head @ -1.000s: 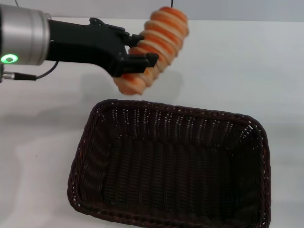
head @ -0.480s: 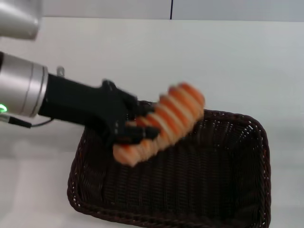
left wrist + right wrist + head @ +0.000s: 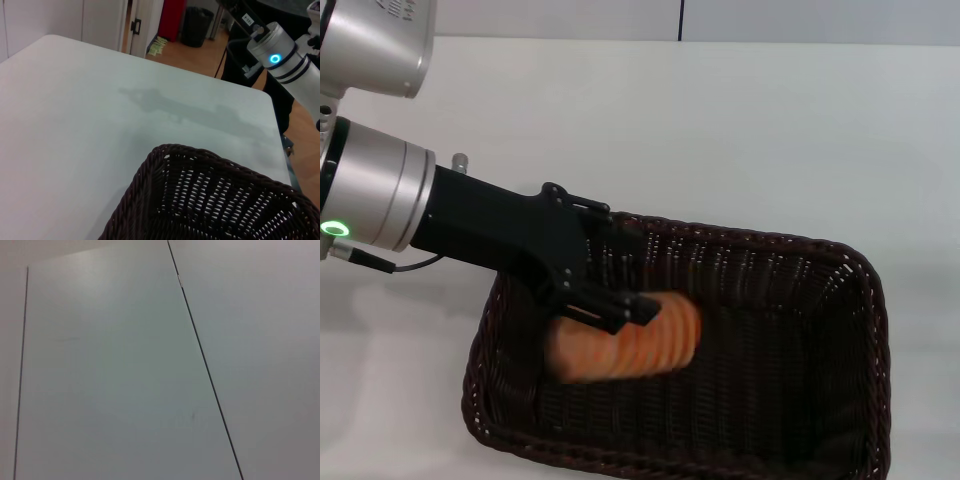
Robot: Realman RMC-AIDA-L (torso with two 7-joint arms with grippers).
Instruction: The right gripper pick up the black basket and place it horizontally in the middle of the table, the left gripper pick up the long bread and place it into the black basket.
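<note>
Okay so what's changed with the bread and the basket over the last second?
The left gripper carried the long bread from above the table beyond the black basket down into it, toward the basket's left side. The bread also went from steeply tilted to nearly level. The gripper is now opening to release it. The basket has not shifted on the table.

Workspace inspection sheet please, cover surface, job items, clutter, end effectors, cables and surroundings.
Surface: white table, bare around the basket.
Job's things: black basket on the table; long bread low inside it, at its left side.
Clutter: nothing seen.
Grippers: left end effector above the basket, opening at the bread; right end effector partly in view.
Cables: thin black cable under the left arm.
Surroundings: floor, red cabinet beyond the table.
</note>
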